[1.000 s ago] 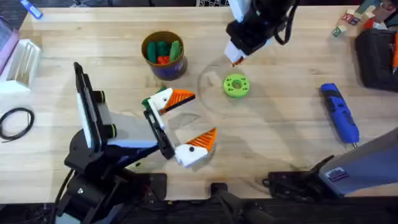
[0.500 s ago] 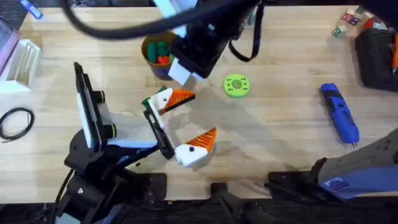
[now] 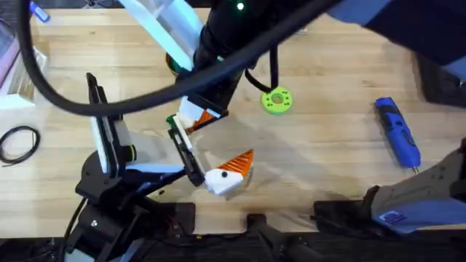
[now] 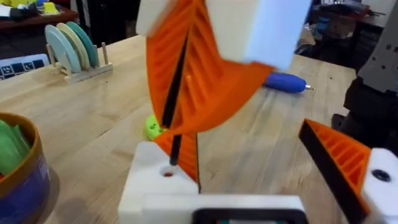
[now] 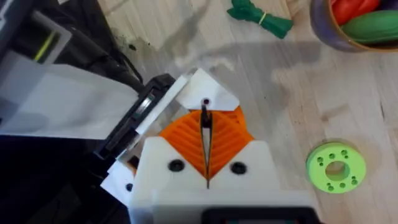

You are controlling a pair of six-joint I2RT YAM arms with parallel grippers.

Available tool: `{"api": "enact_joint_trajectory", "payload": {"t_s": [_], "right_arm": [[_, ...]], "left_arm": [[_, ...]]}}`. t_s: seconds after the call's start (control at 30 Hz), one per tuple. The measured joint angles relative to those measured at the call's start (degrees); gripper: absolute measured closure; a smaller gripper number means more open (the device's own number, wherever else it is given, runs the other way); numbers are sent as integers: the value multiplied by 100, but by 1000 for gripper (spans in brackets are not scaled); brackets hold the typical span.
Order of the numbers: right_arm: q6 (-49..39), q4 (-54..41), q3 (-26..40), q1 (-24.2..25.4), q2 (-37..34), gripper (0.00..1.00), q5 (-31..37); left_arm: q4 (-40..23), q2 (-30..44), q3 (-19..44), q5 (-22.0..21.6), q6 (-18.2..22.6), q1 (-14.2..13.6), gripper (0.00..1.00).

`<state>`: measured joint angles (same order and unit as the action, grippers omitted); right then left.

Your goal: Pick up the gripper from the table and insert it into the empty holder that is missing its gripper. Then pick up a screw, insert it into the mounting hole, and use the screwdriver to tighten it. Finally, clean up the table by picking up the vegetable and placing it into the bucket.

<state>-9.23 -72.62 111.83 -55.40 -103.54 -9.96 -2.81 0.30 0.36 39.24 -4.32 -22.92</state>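
My right gripper (image 5: 206, 155) is shut on a thin black screw (image 5: 204, 124) and reaches across the table. The screw's tip sits at the mounting hole of the white holder (image 5: 205, 93) on the left arm's upper finger. The left wrist view shows that right gripper (image 4: 177, 93) from the side, with the screw (image 4: 177, 140) over the holder (image 4: 155, 186). The orange gripper (image 4: 186, 155) sits in that holder. My left gripper (image 3: 237, 135) lies open. The dark green vegetable (image 5: 258, 17) lies on the table (image 3: 328, 160). The blue screwdriver (image 3: 397, 131) rests at the right. The bucket (image 4: 18, 168) holds toy vegetables.
A bright green disc with holes (image 3: 277, 100) lies just right of the work spot. A black cable coil (image 3: 18, 142) and a white rack (image 3: 22, 73) are at the left edge. A plate rack (image 4: 71, 50) stands farther back.
The right arm has swept from the back right toward the front left, passing over the bucket. It now hangs over the left gripper's upper finger with the screw at the hole.
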Motion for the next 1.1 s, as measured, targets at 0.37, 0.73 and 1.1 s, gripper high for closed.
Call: {"api": "enact_joint_trajectory", "payload": {"t_s": [0.37, 0.73, 1.1], "right_arm": [[0, -4, 2, 0, -163, 995, 2], [0, 22, 9, 0, -239, 995, -2], [-2, 96, 9, 0, -246, 995, -95]], "left_arm": [[0, 1, 0, 0, -2, 0, 15], [-15, 7, 0, -2, -68, 2, 16], [-2, 6, 0, 0, -55, 2, 15]]}}
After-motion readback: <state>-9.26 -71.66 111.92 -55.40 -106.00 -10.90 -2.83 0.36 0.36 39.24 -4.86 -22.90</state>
